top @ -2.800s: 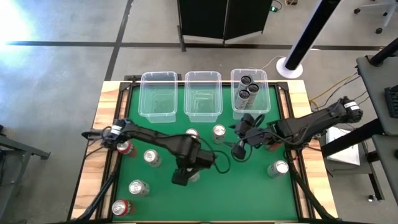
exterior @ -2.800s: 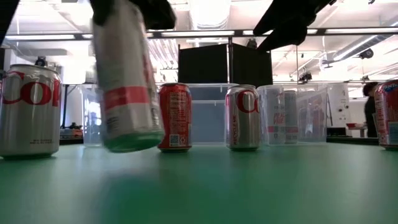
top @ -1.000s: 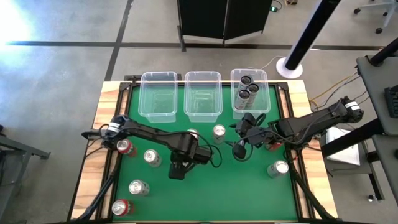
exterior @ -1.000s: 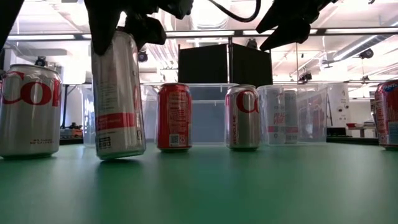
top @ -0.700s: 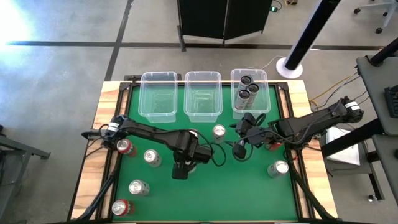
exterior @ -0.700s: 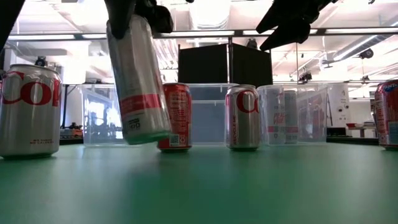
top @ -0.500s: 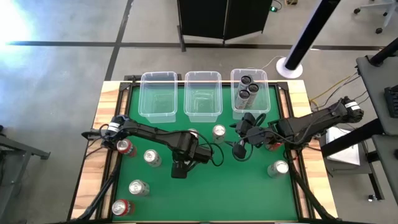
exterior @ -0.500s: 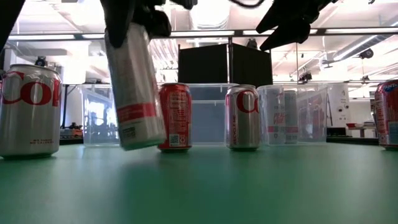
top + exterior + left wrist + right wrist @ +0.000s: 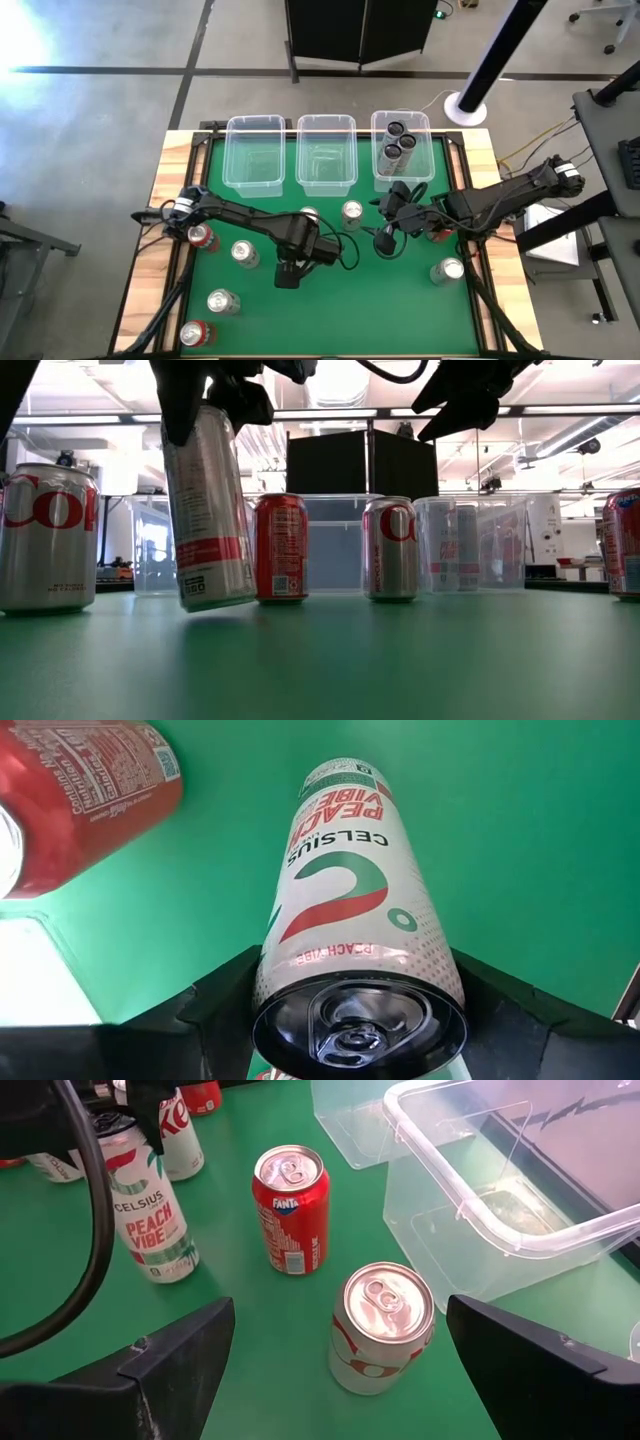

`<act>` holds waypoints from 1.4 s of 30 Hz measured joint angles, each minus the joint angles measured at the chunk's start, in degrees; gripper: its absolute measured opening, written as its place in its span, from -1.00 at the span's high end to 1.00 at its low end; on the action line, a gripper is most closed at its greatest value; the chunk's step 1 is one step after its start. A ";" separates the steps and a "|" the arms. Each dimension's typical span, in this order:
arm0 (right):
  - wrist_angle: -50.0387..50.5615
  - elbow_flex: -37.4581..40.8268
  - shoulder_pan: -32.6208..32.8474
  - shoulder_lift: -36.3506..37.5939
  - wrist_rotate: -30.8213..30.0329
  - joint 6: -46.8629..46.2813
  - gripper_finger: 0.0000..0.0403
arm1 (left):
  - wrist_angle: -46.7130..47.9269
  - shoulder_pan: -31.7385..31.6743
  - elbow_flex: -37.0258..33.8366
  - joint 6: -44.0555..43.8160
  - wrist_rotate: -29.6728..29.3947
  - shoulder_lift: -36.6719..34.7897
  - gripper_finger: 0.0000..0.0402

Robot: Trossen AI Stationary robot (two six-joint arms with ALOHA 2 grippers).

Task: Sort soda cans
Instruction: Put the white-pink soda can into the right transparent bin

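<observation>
— Where is your left gripper [image 9: 289,270]?

— Over the middle of the table [image 9: 380,310], a little toward the near edge. I pinch a tall white can [image 9: 208,510] near its top, one finger on each side. It hangs tilted, its low rim close to the green mat; I cannot tell whether it touches.

— And the right gripper [image 9: 388,215]?

— It hovers nearer the far right corner with its fingers spread wide, holding nothing. Just ahead of it stand a silver can [image 9: 380,1325] and a red can [image 9: 292,1210], both upright and slightly apart.

— What else sits on the surface?

— Three clear bins line the far edge: the left bin [image 9: 255,122], the middle bin [image 9: 326,119] and the right bin [image 9: 402,116]. Three dark cans [image 9: 397,145] stand in the right one. Near the left edge are a second red can [image 9: 202,237] and a second silver can [image 9: 243,253]. Toward the near left corner are a third silver can [image 9: 222,301] and a third red can [image 9: 193,333]. Another silver can [image 9: 449,270] stands by the right edge.

— What is the table like?

— A green mat covers it, with bare wood strips [image 9: 160,210] along the left and right sides.

— And the room?

— Grey floor [image 9: 100,100], with a dark cabinet [image 9: 360,30] beyond the far edge and a dark pole on a white round base [image 9: 470,105] past the far right corner. From table height I see strip lights [image 9: 320,412] on the ceiling.
</observation>
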State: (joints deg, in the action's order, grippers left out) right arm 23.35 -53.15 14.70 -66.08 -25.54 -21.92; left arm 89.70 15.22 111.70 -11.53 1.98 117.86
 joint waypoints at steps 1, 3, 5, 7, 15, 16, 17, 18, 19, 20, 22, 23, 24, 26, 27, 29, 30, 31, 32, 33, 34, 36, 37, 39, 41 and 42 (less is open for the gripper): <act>-0.01 0.00 0.00 0.00 0.00 0.06 -0.79 | -0.11 0.00 -0.02 0.00 0.00 0.02 -0.28; -0.01 0.00 0.00 0.00 0.00 0.32 -0.79 | -0.10 0.00 -0.02 0.01 0.00 0.02 -0.28; -0.04 0.00 0.00 0.00 -0.02 0.44 -0.79 | -0.10 0.02 -0.02 0.00 0.03 0.02 -0.28; -0.04 0.02 0.00 0.00 -0.02 0.44 -0.79 | -0.14 0.09 -0.07 0.00 0.43 0.02 -0.29; -0.06 0.02 0.00 0.00 -0.02 0.46 -0.79 | -1.88 0.09 -0.09 -0.09 1.16 0.02 -0.46; -0.06 0.02 0.00 0.00 -0.02 0.44 -0.79 | -2.16 0.09 -0.09 -0.09 1.25 0.02 -0.48; -0.06 0.02 0.00 0.00 -0.02 0.46 -0.79 | -2.24 0.09 -0.09 -0.09 1.31 0.02 -0.50; -0.05 0.02 0.00 0.00 -0.02 0.46 -0.79 | -2.20 0.09 -0.09 -0.09 1.31 0.02 -0.52; -0.06 0.02 0.00 0.00 -0.02 0.52 -0.79 | -2.18 0.05 -0.09 -0.08 1.29 0.02 -0.53; -0.06 0.02 0.02 0.00 -0.02 0.76 -0.79 | -2.04 0.04 -0.09 -0.04 1.29 0.01 -0.55; -0.06 0.02 0.04 0.00 -0.02 1.18 -0.79 | -1.13 0.11 -0.09 -0.08 1.31 -0.10 -0.56; -0.06 0.02 0.11 -0.04 0.00 1.49 -0.79 | -0.61 0.11 -0.09 -0.23 1.29 -0.24 -0.56; -0.13 0.02 0.30 -0.33 -0.05 1.60 -0.79 | 0.05 0.15 -0.09 -0.67 1.29 -0.46 -0.56; -0.38 0.02 0.81 -1.01 -0.05 2.08 -0.79 | 0.39 0.44 -0.09 -1.55 1.21 -1.20 -0.56; -0.96 0.02 1.14 -1.71 -0.05 2.35 -0.79 | 0.25 0.70 -0.09 -1.70 1.10 -1.61 -0.55; -2.80 0.02 1.90 -3.14 0.02 2.97 -0.79 | 0.38 1.34 -0.09 -2.09 0.85 -2.42 -0.55; -3.36 0.02 2.27 -3.99 0.02 3.07 -0.79 | 0.30 1.69 -0.09 -2.60 0.87 -2.70 -0.55; -4.20 0.02 2.58 -4.89 0.02 3.04 -0.79 | 0.32 2.15 -0.13 -3.32 0.87 -3.29 -0.55; -5.42 0.02 2.88 -5.74 0.02 3.07 -0.79 | 0.10 2.63 -0.51 -4.19 0.89 -4.14 -0.55; -5.98 0.02 3.28 -6.56 0.04 3.09 -0.79 | 0.17 3.12 -1.05 -5.09 0.88 -5.15 -0.55; -6.29 0.02 3.61 -7.32 0.04 3.10 -0.79 | 0.29 3.64 -1.85 -6.12 0.74 -6.42 -0.55; -8.22 0.02 4.26 -8.77 0.06 3.19 -0.79 | 0.21 4.67 -4.63 -8.75 -0.57 -9.47 -0.55; -9.28 0.02 4.55 -9.35 0.10 3.36 -0.79 | -0.08 5.16 -6.35 -10.18 -1.57 -10.93 -0.55; -12.29 0.02 5.05 -10.72 0.21 3.96 -0.80 | -2.24 6.17 -10.47 -13.44 -3.91 -14.03 -0.55; -16.36 0.02 5.19 -12.10 1.45 5.02 -0.83 | -5.66 7.08 -15.12 -16.02 -6.17 -17.21 -0.55; -18.80 0.02 5.18 -12.84 2.40 5.38 -0.85 | -8.75 7.57 -17.63 -17.02 -7.23 -18.91 -0.55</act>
State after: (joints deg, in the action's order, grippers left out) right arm 4.55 -53.12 19.88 -78.92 -23.14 -16.53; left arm 80.95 22.79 94.07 -28.55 -5.25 98.95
